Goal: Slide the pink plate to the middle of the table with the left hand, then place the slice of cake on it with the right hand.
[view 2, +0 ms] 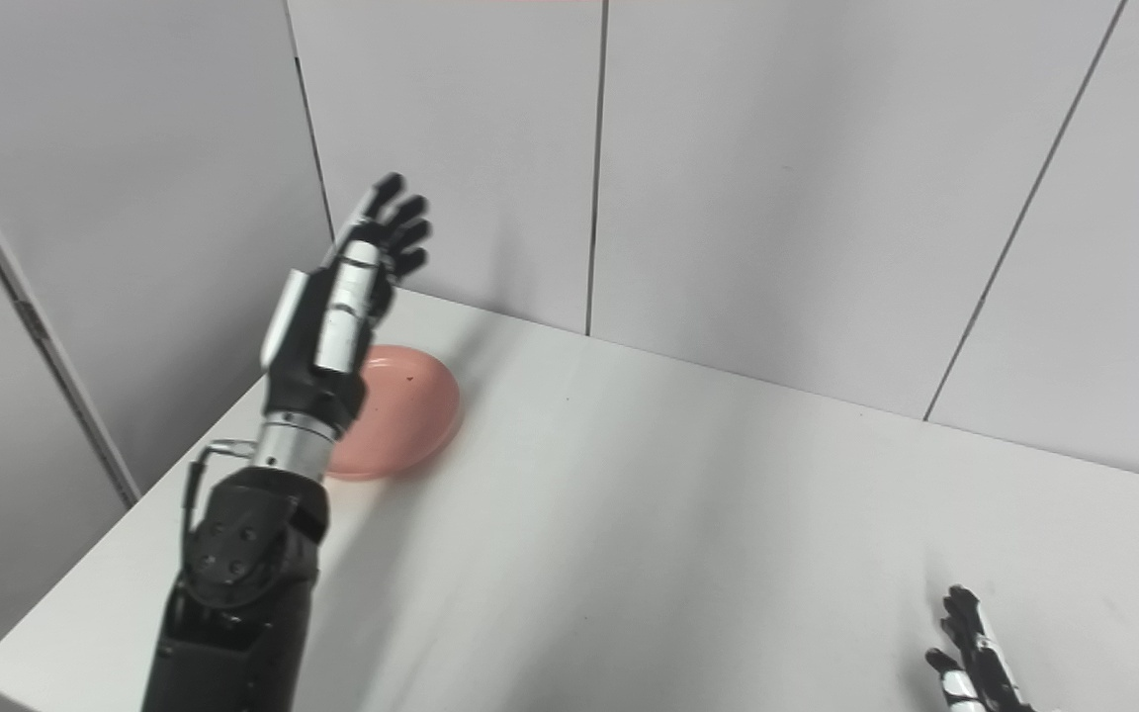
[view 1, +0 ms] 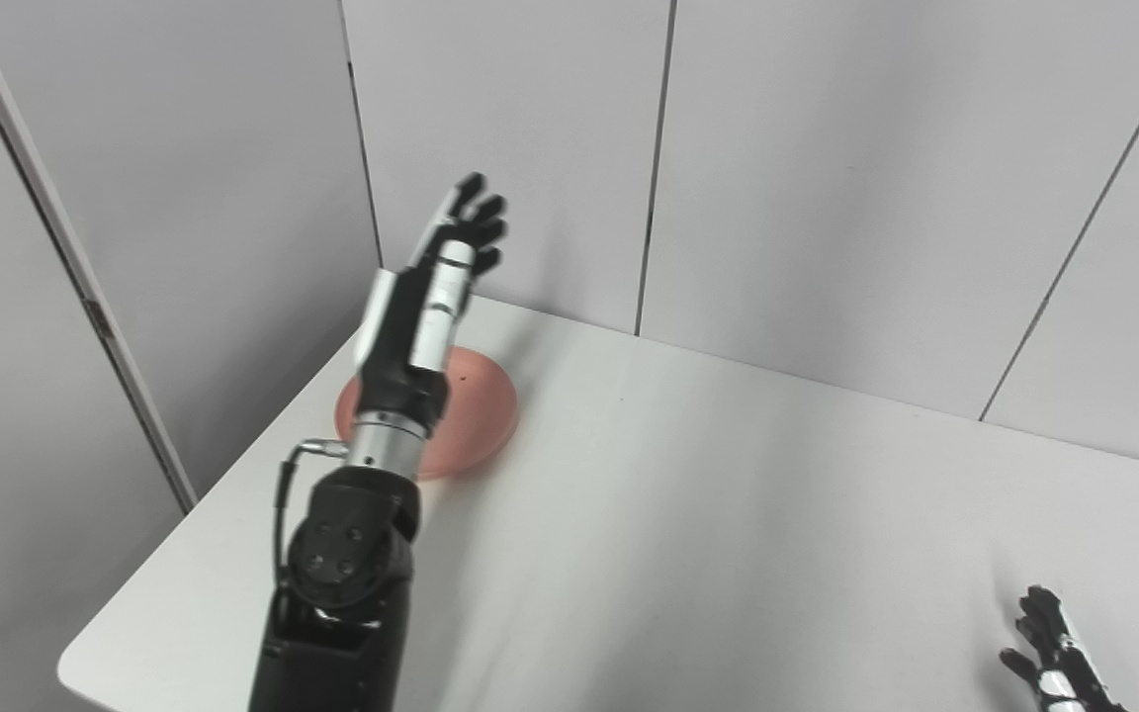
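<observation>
The pink plate (view 1: 476, 405) lies near the far left corner of the white table (view 1: 688, 514), partly hidden by my left forearm. My left hand (view 1: 446, 262) is raised above and beyond the plate, fingers stretched out and apart, holding nothing and not touching the plate. My right hand (view 1: 1059, 648) shows only partly at the bottom right edge, low over the table, fingers spread and empty. No slice of cake is in either view.
Grey wall panels (view 1: 827, 178) stand right behind the table's far edge, and another panel runs along its left side. The table's rounded front left corner (view 1: 70, 663) is close to my left arm.
</observation>
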